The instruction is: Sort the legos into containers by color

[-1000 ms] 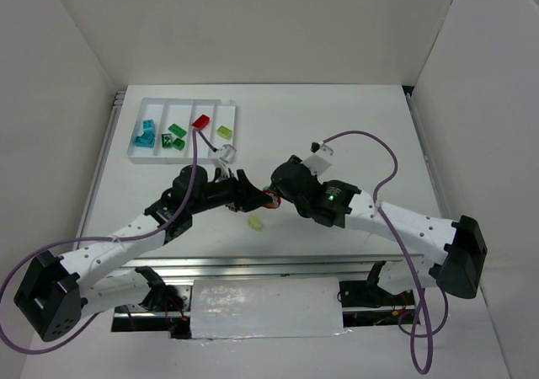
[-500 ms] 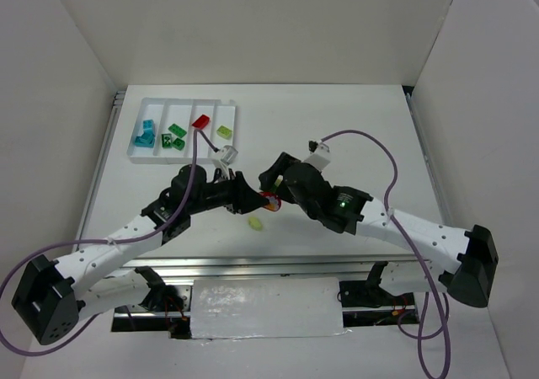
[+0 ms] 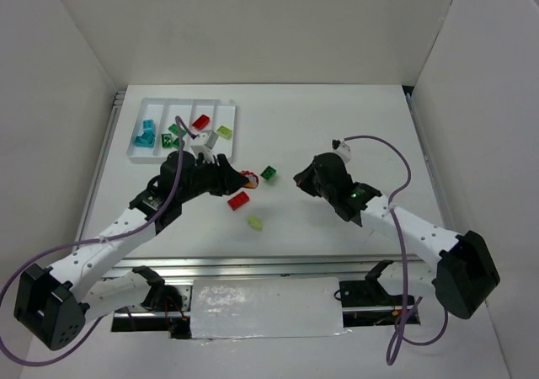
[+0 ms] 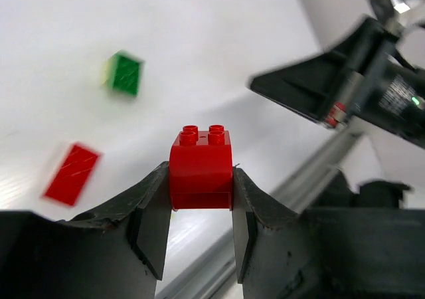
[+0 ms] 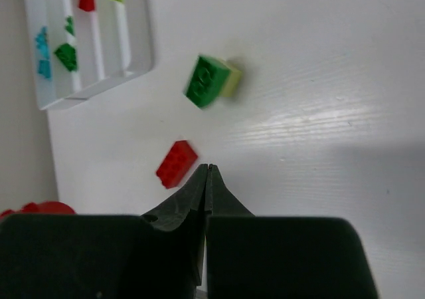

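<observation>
Red brick (image 4: 200, 169) sits pinched, studs up, in the left end effector (image 4: 200, 177), held off the desk (image 3: 337, 126) just beyond the near right corner of the tray (image 3: 160, 103). The right end effector (image 5: 207, 171) is clenched on nothing, farther out from the tray on that same side. Three legos lie loose off that corner: a flat red one (image 3: 239, 200), a green one (image 3: 268, 173) and a yellow-green one (image 3: 254, 222) (the farthest from the tray). Inside the tray teal pieces (image 3: 145, 135), green pieces (image 3: 170, 140), a red piece (image 3: 200, 122) and a yellow-green piece (image 3: 224, 131) each keep their own lane.

The step in hand looks to be carrying the brick to the lane with the red piece, third from the tray's left side. To do it well, keep the squeeze firm and cross the rim with clearance. Then centre over that narrow lane and lower close to its floor before letting go, or the brick may bounce into a neighbouring lane.
</observation>
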You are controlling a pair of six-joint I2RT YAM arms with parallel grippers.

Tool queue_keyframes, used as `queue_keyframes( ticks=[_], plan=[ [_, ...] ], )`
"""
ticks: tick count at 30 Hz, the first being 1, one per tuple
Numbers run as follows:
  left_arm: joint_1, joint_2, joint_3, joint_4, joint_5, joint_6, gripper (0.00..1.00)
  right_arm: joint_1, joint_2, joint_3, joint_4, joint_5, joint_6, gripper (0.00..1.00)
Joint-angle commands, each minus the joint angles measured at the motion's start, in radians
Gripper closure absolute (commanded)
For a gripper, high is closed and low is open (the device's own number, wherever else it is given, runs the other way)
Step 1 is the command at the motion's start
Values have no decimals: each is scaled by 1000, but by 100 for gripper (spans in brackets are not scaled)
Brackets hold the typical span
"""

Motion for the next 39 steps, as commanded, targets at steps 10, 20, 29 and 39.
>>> queue_keyframes(
  ticks=[10, 20, 29, 39],
  plan=[
    [242, 137, 277, -280, -490, -4, 100, -14, -38, -113, 81, -70, 16, 100],
    [459, 703, 670, -280, -493, -30, 89, -9, -216, -179, 13, -136, -39, 98],
    [460, 955, 878, -345, -472, 4, 39, -3, -292, -207, -14, -150, -72, 96],
    [405, 723, 747, -351, -449, 25, 1, -3, -282, -184, -27, -161, -106, 96]
  ],
)
